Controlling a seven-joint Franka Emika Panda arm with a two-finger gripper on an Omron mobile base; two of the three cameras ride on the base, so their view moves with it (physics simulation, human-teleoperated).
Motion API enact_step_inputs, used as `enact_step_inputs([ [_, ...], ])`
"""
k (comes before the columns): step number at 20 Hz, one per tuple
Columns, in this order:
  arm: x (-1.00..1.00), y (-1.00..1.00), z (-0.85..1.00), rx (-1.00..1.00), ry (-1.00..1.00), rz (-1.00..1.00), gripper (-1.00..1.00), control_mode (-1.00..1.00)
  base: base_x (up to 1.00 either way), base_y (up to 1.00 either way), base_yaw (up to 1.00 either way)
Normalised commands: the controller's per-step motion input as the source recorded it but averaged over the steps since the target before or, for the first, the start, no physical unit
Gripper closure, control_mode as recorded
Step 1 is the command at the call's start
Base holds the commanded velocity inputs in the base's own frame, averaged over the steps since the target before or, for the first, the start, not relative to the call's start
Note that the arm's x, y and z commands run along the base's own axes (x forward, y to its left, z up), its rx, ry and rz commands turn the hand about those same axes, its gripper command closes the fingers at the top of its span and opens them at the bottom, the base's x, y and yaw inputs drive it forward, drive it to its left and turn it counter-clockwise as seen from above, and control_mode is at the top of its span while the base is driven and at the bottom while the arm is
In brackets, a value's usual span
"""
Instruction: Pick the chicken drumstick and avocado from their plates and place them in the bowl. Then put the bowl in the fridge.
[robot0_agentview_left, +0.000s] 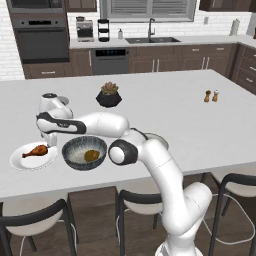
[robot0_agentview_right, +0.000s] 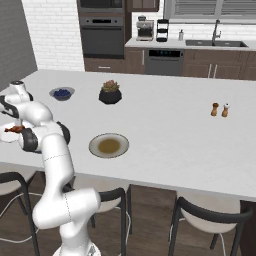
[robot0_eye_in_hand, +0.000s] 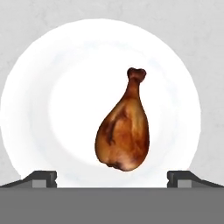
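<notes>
Centre of the hand view, one chicken drumstick (robot0_eye_in_hand: 124, 135) lies on the white plate (robot0_eye_in_hand: 39, 109), bare rim all round it. My pincer (robot0_eye_in_hand: 112, 177) hangs above, tips spread wide, pinching nothing. Lower left of the left base view, the bowl (robot0_agentview_left: 75, 148) just beside that plate holds one avocado (robot0_agentview_left: 91, 155); two plates counted, the beige-rimmed plate (robot0_agentview_right: 95, 147) included.

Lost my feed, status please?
Gripper open above drumstick on white plate. Avocado already in bowl. Nothing in the way.
</notes>
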Motion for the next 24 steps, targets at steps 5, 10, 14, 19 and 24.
enact_step_inputs([
  [5, 0.20, 0.00, -0.02, 0.00, 0.00, 0.00, -1.00, -1.00, 0.00, 0.00, 0.00],
  [10, 0.26, 0.00, 0.00, 0.00, 0.00, 0.00, -1.00, -1.00, 0.00, 0.00, 0.00],
  [14, 0.11, 0.00, 0.00, 0.00, 0.00, 0.00, -1.00, -1.00, 0.00, 0.00, 0.00],
  [19, 0.00, 0.00, 0.00, 0.00, 0.00, 0.00, -1.00, -1.00, 0.00, 0.00, 0.00],
  [24, 0.01, 0.15, 0.00, 0.00, 0.00, 0.00, -1.00, -1.00, 0.00, 0.00, 0.00],
])
